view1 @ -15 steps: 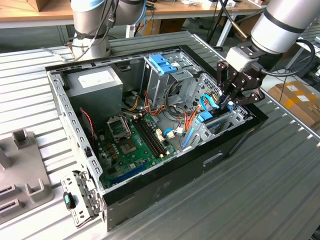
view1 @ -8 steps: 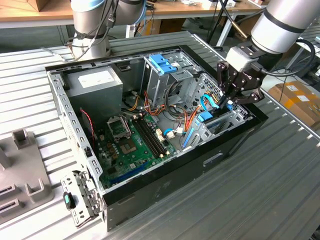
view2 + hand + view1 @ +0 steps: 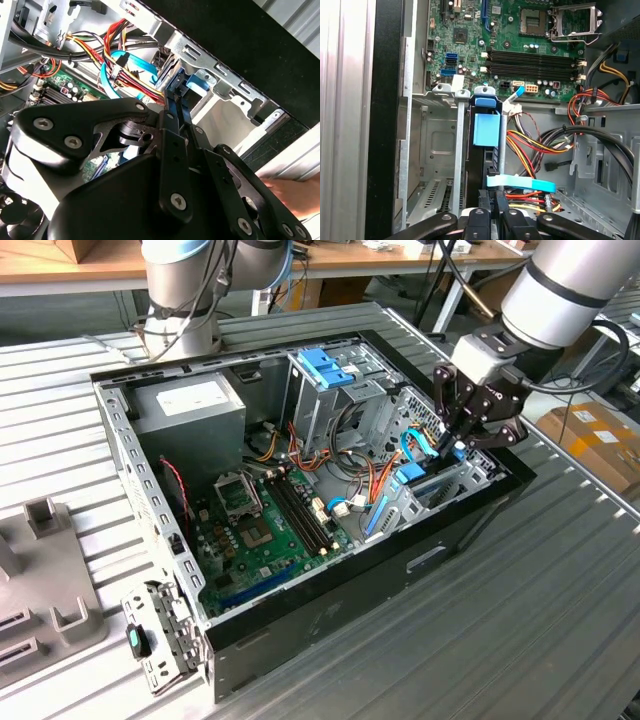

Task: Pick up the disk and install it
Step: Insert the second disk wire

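I see the gripper [image 3: 458, 445] low over the open computer case [image 3: 330, 625] on the desk [image 3: 480, 640], at the corner toward the exterior view's right. The jaws are shut against the disk [image 3: 486, 131], which stands on edge with its blue rails in the metal drive bay [image 3: 440, 150] just inside the case wall. In the first wrist view the disk's blue end tab sits level with the bay's top edge, the green motherboard [image 3: 520, 55] beyond it. Bundled red, yellow and black cables [image 3: 540, 145] and a light blue ribbon cable [image 3: 522, 183] lie just beside the bay. In the second wrist view 1 hand [image 3: 295, 192] shows near the case edge.
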`<state>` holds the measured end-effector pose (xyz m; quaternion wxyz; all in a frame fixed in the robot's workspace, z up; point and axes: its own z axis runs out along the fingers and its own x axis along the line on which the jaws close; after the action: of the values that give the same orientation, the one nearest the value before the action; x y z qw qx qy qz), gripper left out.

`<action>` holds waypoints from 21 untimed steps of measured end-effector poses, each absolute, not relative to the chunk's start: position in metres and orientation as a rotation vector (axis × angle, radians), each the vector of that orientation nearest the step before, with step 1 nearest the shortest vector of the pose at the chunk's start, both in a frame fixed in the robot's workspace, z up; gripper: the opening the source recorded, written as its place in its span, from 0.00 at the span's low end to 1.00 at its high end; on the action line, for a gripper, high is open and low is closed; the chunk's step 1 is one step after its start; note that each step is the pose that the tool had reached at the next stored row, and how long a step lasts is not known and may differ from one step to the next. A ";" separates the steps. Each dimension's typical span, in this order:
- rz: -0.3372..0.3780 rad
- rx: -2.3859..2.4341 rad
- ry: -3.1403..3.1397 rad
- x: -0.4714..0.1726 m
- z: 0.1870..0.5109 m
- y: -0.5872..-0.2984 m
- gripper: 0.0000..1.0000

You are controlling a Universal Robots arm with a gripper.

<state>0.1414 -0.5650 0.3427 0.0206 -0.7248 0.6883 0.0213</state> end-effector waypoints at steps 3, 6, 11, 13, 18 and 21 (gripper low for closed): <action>0.066 -2.248 2.135 0.141 0.342 -0.565 0.16; 0.066 -2.248 2.135 0.141 0.342 -0.565 0.16; 0.067 -2.247 2.134 0.141 0.341 -0.565 0.16; 0.066 -2.248 2.135 0.141 0.342 -0.565 0.23; 0.065 -2.248 2.135 0.141 0.345 -0.565 0.36; 0.064 -2.249 2.136 0.141 0.351 -0.565 0.36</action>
<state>0.1414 -0.5647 0.3512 0.0199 -0.7248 0.6884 0.0206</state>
